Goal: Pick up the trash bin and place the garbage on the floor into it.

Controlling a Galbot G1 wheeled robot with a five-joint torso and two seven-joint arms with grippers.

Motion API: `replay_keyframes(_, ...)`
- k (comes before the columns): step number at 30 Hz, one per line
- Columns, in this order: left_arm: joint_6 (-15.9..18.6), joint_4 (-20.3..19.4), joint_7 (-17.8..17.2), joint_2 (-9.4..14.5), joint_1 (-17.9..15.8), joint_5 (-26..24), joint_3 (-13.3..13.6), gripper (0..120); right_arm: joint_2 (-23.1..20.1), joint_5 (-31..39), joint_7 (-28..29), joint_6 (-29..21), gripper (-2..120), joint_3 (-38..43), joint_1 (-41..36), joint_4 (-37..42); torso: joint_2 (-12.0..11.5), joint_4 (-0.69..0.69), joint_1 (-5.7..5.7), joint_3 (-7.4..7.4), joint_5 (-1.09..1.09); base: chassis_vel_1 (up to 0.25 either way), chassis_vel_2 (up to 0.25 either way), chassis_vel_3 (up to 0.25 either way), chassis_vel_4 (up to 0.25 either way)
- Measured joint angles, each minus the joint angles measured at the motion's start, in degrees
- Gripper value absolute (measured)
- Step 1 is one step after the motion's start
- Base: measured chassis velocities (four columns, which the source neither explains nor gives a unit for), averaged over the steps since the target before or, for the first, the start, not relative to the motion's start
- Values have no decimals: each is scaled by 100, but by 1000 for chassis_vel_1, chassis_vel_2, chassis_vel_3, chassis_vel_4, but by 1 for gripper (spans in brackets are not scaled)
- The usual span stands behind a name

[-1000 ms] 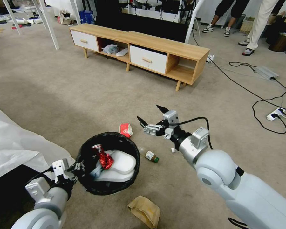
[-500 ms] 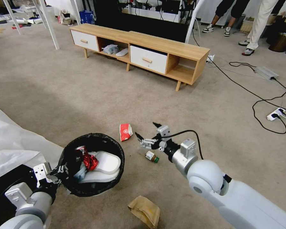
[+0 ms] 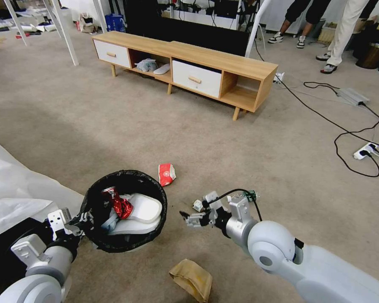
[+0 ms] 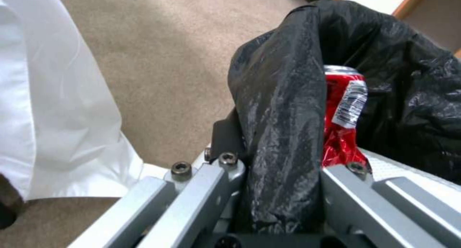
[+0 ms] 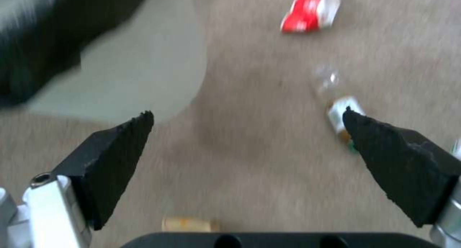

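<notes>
Left gripper [image 3: 85,219] has its jaws clamped on the bin [image 3: 125,210] rim (bin's off the floor [image 3: 113,126]). Right gripper [image 3: 188,214], jaws spread wide, hangs just right of the bin, bottle [image 3: 197,205] beside it.

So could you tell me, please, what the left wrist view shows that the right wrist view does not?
Left wrist view alone: the left gripper shut on the bin's black-bagged rim, with a crushed red can inside and white sheeting alongside.

Right wrist view alone: the right gripper open above the carpet, a small bottle by one fingertip, the red-white packet farther off, and a bit of the brown bag.

Both: the bin and the carpet.
</notes>
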Motion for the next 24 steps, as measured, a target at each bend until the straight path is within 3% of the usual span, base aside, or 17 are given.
replay_keyframes(4, 1, 3, 23, -15, -54, 47, 50, 0, -103, 472, 154, -412, 100, -152, 113, 37, 0, 1, 0, 0, 0, 0, 0, 0, 0)
replay_keyframes(8, 1, 26, 50, -19, -86, 83, 103, 0, -124, 876, 295, -463, 100, -193, 151, 54, 0, 1, 0, 0, 1, 0, 0, 0, 0)
replay_keyframes(9, -1, 80, 100, -9, -140, 117, 190, 0, -153, 1406, 484, -468, 100, -248, 189, 73, 0, 0, 0, 0, 0, 0, 0, 0, 0)
replay_keyframes(12, -26, 158, 185, -13, -188, 163, 241, 0, -134, 1781, 639, -511, 100, -348, 274, 43, 0, -1, 0, 0, 0, 0, 0, 0, 0)
replay_keyframes(17, -85, 253, 277, -11, -277, 180, 256, 0, 201, 2630, 1169, -509, 100, -827, 683, -220, 0, 1, 0, 0, 0, 0, 0, 0, 0)
replay_keyframes(24, -100, 296, 296, 68, -315, 92, 215, 0, 371, 2969, 1357, -495, 100, -1292, 869, -512, 0, 1, 0, 0, -1, 0, 0, 0, 0)
